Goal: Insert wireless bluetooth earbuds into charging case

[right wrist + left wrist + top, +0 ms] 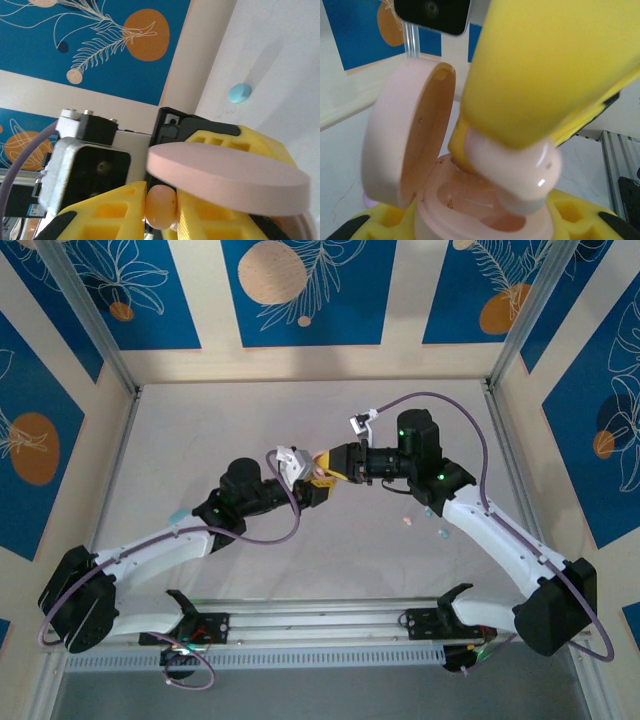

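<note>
The left arm [160,543] and right arm [490,525] had white links and black joints, purple cables [430,393], and yellow pocketed jaws.

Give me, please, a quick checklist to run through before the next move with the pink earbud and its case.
1. Lid of the charging case open: ok.
2. Left hand clamped on the charging case: ok.
3. Pink earbud pinched in the right hand: ok.
4. Earbud above the case's well: ok.
5. Earbud fully seated in the well: cannot tell.
</note>
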Available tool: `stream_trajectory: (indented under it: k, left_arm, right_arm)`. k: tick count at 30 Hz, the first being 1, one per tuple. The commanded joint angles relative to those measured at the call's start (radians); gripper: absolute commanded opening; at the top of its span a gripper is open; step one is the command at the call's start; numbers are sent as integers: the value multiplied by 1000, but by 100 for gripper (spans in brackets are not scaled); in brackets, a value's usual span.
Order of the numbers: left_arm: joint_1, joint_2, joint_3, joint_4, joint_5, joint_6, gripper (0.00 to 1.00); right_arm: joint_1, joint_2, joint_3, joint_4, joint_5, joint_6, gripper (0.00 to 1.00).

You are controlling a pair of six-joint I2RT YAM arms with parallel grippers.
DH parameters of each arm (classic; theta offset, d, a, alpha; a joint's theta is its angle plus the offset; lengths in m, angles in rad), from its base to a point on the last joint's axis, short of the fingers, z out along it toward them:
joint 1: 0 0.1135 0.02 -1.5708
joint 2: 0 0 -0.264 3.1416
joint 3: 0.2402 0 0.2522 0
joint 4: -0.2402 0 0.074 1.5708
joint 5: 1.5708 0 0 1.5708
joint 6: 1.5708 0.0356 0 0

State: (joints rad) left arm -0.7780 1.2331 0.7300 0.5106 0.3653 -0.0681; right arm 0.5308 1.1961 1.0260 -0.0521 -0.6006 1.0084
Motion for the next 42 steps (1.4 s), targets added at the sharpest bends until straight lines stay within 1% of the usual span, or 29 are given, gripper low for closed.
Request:
stream_trajectory:
  k: [1,11,23,27,35,42]
  left_arm:
    - [-16,-8,-8,90,20,-24,27]
    - [-15,-9,-11,104,19,-36,27]
    - [-16,-26,-20,118,26,-44,27]
    - [-15,-29,-20,122,24,-44,27]
    - [-16,-34,-27,127,17,-45,27]
    - [-16,-33,-28,126,17,-45,27]
  right_arm:
    - [9,5,33,-72,53,-58,23]
    - [42,24,58,-144,92,-116,24]
    - [99,48,103,-247,229,-209,26]
    - [107,51,112,-266,248,-217,26]
    - [110,34,138,-342,333,-225,26]
    - [110,26,157,-378,357,-227,28]
